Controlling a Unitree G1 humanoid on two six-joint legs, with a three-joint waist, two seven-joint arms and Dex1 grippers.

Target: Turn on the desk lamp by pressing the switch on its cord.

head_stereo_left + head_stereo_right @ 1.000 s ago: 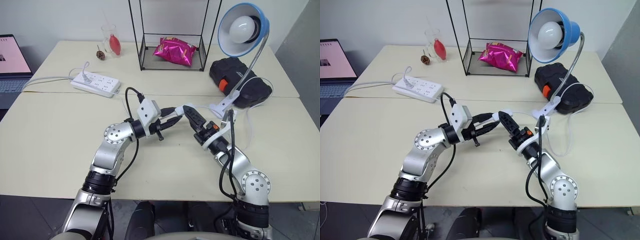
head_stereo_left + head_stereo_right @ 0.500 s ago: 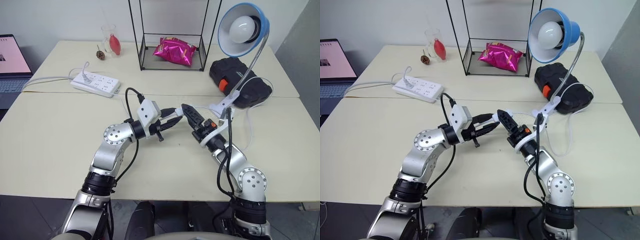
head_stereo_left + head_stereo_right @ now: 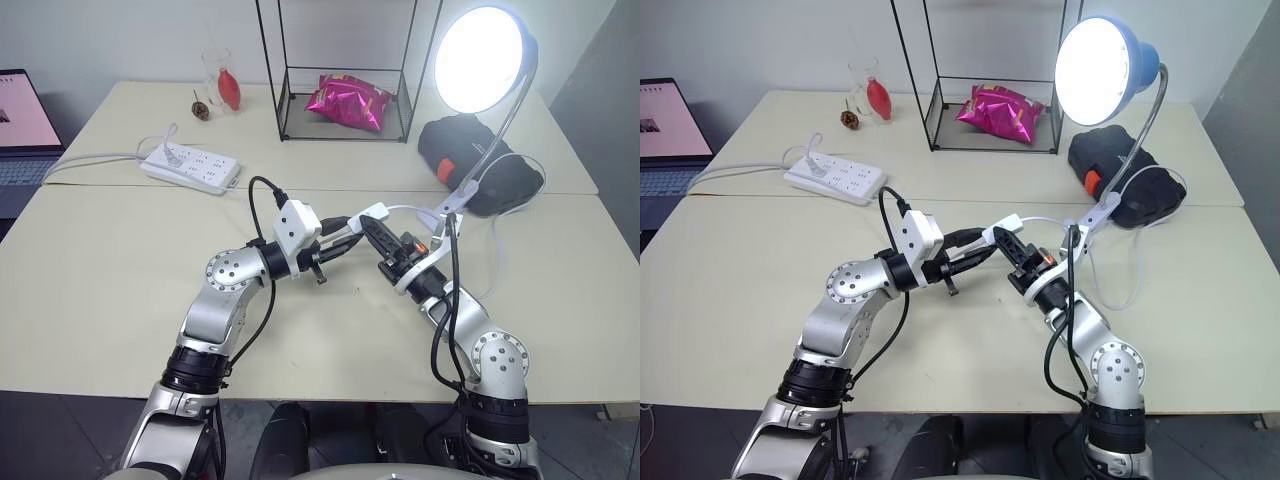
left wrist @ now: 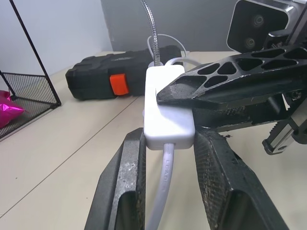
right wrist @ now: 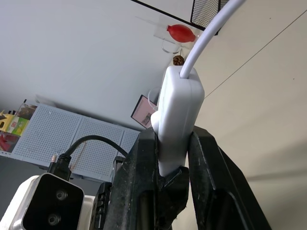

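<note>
Desk lamp (image 3: 480, 60) at upper right is lit. Centre frame, the switch (image 3: 368, 214) is raised off the table (image 3: 100, 260); left gripper (image 4: 165, 158) clamps one end, right gripper (image 5: 172, 158) is closed across it.

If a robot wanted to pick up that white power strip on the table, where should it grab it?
Probably across the middle of the power strip, coming straight down from above. It lies flat on the table, long and low, so two fingers could likely close on its long side edges. Its grey-white cable leaves from one end, so stay clear of that end.
</note>
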